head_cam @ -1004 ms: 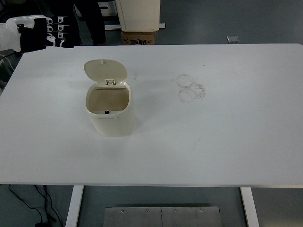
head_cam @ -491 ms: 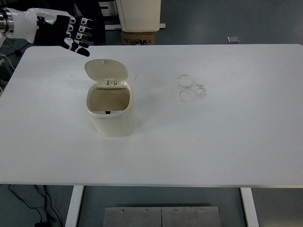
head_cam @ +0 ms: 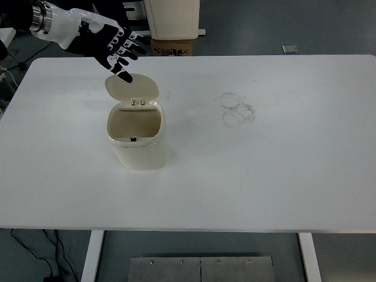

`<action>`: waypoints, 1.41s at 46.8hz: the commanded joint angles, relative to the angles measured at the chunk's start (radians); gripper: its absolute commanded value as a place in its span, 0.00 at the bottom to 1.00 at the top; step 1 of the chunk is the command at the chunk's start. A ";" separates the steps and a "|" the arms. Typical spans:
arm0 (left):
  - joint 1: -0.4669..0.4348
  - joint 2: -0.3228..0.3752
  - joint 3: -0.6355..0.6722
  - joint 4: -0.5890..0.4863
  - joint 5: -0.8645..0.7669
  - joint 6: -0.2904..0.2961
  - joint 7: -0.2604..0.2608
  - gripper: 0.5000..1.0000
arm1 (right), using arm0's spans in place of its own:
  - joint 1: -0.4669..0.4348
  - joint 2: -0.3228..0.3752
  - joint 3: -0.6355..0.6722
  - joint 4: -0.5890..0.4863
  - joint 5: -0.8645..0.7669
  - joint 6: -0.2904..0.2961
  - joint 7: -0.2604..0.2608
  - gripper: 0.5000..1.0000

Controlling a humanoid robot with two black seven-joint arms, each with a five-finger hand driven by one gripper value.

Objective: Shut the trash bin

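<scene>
Bright, even light; soft shadows

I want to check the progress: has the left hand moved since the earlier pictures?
Yes. The left hand has travelled right from the table's far left corner and now hovers, fingers spread, just above the trash bin's raised lid.

A robotics lab or workshop: a plain white table [head_cam: 264, 176] on a metal frame stands on grey-blue flooring [head_cam: 282, 26], with loose cables [head_cam: 35, 252] and a cardboard box [head_cam: 172, 47] behind.
</scene>
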 commanded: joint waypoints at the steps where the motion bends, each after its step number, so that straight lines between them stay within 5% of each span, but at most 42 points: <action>1: -0.022 -0.002 0.015 -0.022 0.001 0.000 0.029 1.00 | 0.001 0.000 0.000 0.000 -0.001 0.000 0.000 0.98; 29: -0.032 0.004 0.020 -0.146 0.008 0.000 0.089 1.00 | 0.001 0.000 0.000 0.000 -0.001 0.000 0.000 0.98; 66: -0.009 -0.002 0.055 -0.266 0.033 0.000 0.091 1.00 | -0.001 0.000 0.001 0.000 0.001 0.000 0.000 0.98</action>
